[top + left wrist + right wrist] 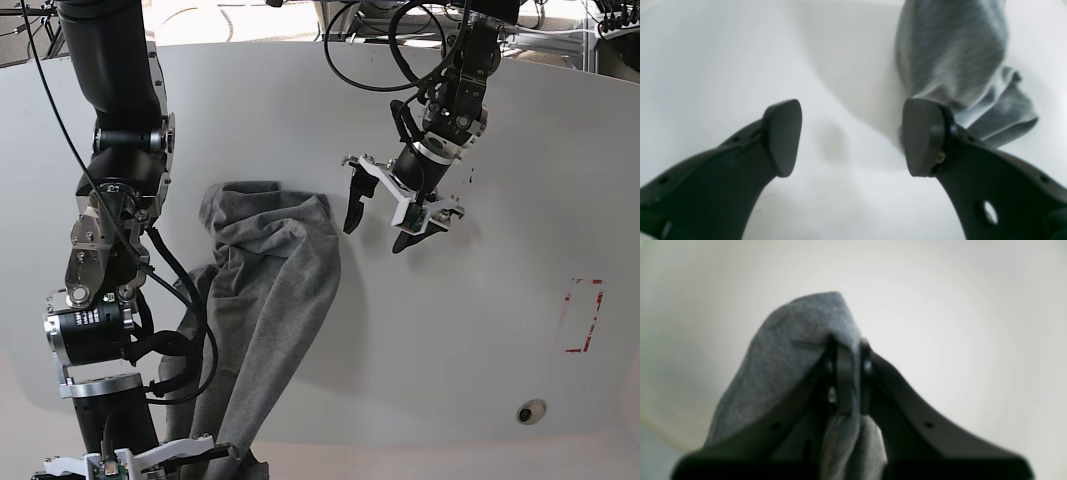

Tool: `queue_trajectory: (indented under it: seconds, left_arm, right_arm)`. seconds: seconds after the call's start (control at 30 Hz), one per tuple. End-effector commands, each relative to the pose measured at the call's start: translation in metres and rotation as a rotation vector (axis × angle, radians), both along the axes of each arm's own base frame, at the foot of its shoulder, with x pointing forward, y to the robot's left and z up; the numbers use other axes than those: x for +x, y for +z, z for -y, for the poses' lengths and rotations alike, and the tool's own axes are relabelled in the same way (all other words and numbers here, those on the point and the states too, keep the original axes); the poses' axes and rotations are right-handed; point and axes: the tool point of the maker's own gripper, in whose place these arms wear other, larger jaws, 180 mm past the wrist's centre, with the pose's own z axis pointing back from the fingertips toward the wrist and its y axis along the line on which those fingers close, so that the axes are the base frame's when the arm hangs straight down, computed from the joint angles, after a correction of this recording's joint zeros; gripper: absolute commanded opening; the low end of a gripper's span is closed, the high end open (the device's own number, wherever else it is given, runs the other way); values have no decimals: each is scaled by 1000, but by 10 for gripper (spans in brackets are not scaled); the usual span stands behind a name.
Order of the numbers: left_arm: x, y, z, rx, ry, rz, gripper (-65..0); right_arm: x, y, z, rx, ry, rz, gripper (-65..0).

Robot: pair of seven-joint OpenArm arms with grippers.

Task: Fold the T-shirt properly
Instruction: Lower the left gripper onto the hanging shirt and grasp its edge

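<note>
Soft dark-grey cotton T-shirt (265, 300) draped down the white desk (480, 330) at centre-left of the base view, lifted at lower left. Right jaws (846, 373) pressed together, pinching a fold of fabric. Left jaws (385, 222) spread wide at upper centre, empty, just right of the shirt's upper edge.

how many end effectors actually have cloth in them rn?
1. The right end effector is shut on the T-shirt, low at the base view's left. The left end effector hangs open beside it, empty.

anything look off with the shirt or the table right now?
Yes. The T-shirt is bunched into a long twisted rope, not spread flat: one end pinched in the shut right gripper, the rest trailing across the table. The left gripper hangs open beside it, holding nothing.
</note>
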Motion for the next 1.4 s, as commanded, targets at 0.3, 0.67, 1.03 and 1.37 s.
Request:
queue_trajectory:
  seconds: [0.3,0.67,1.03,1.37]
  left_arm:
    - [7,-7,3,-29,-41,3,-208]
    - [19,-8,12,-52,-64,-6,-208]
    - [25,-1,13,-29,-39,13,-208]
    - [24,2,33,-36,-69,19,-207]
  right_arm:
    - [8,6,-33,-52,81,14,-647]
    - [5,22,-72,-72,162,43,-648]
    - [-9,42,-94,-87,213,103,-650]
    - [-8,59,-100,-83,213,128,-650]
